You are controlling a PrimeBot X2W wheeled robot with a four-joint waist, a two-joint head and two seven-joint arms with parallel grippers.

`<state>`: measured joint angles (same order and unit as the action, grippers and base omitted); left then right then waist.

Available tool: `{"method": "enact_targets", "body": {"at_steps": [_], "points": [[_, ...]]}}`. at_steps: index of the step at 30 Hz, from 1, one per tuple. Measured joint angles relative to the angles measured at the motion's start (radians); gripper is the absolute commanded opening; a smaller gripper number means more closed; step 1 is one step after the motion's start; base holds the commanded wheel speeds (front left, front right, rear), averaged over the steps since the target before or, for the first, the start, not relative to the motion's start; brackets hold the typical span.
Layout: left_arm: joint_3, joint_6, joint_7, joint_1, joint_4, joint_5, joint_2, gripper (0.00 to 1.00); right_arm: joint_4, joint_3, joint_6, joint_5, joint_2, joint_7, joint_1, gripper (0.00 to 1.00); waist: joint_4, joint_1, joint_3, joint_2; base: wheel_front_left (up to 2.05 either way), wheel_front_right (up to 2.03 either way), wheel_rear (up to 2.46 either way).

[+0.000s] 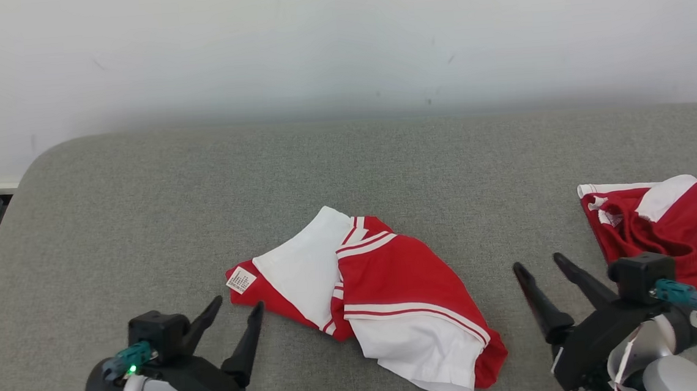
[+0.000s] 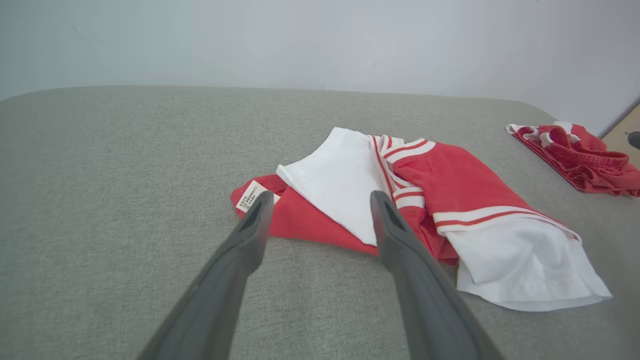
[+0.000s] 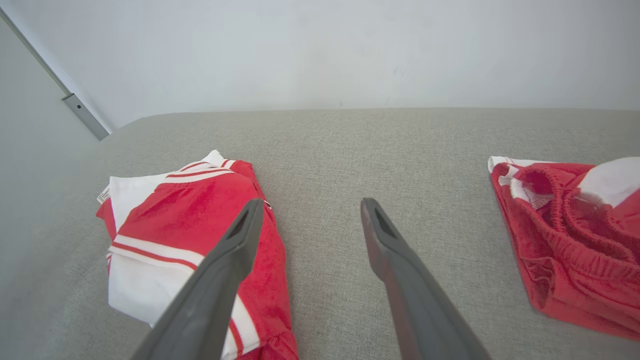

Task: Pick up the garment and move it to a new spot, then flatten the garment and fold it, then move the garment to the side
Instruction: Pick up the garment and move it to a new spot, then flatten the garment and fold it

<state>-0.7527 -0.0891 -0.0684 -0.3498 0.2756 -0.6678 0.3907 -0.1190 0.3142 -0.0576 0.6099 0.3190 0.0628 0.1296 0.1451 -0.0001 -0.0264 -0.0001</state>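
Grey woven fabric is covering the desk (image 1: pixel 142 234), which is filling the lower two thirds of the head view, with a pale wall (image 1: pixel 337 37) standing behind it across the top. The red and white garment (image 1: pixel 403 277) is lying crumpled in the lower middle of the frame. A white panel is showing at its upper left, white stripes are crossing its red middle, and a white hem is trailing toward the lower right. A small white label (image 1: pixel 241 280) is sitting at its left tip.

The left pincer (image 1: pixel 238 304) is hovering at the lower left, its two dark fingers standing apart and holding nothing, their tips pointing at the label end of the garment, just beside it. The right pincer (image 1: pixel 536 262) is sitting at the lower right, its fingers likewise spread wide and gripping nothing. It is lying between the garment and a second red and white cloth (image 1: pixel 683 239) that is bunched at the right edge. In the left wrist view the fingertips are framing the garment's white panel; whether they are touching it I cannot tell.
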Motion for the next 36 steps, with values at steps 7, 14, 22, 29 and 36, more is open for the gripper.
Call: {"method": "enact_targets", "body": {"at_steps": [7, 14, 22, 29, 36], "points": [[0.037, -0.008, -0.020, 0.018, 0.049, -0.032, 0.006, 1.00, 0.014, 0.026, 0.013, 0.000, -0.025, 0.010, 0.029, 1.00, -0.005, 0.0000, -0.007, 0.0000, 0.00, 0.00, 0.00], [0.055, -0.009, -0.040, 0.018, 0.076, -0.037, 0.003, 1.00, 0.026, 0.052, 0.036, -0.002, -0.035, 0.019, 0.050, 1.00, -0.017, 0.0001, -0.025, 0.0001, 0.00, 0.00, 0.00], [0.104, -0.027, -0.128, 0.042, 0.048, -0.026, -0.013, 1.00, 0.051, 0.131, 0.094, 0.026, -0.075, 0.057, 0.042, 1.00, 0.002, 0.0001, -0.038, 0.0001, 0.00, 0.00, 0.00], [0.174, -0.035, -0.171, 0.169, -0.059, 0.034, -0.013, 1.00, 0.022, 0.209, 0.124, -0.006, -0.048, 0.142, 0.065, 1.00, 0.027, 0.0000, -0.035, 0.0001, 0.00, 0.00, 0.00], [0.288, -0.035, -0.179, 0.233, -0.131, 0.112, -0.063, 1.00, -0.013, 0.250, 0.142, -0.024, -0.030, 0.218, 0.164, 1.00, 0.053, 0.0001, -0.029, 0.0001, 0.00, 0.00, 0.00]]}}
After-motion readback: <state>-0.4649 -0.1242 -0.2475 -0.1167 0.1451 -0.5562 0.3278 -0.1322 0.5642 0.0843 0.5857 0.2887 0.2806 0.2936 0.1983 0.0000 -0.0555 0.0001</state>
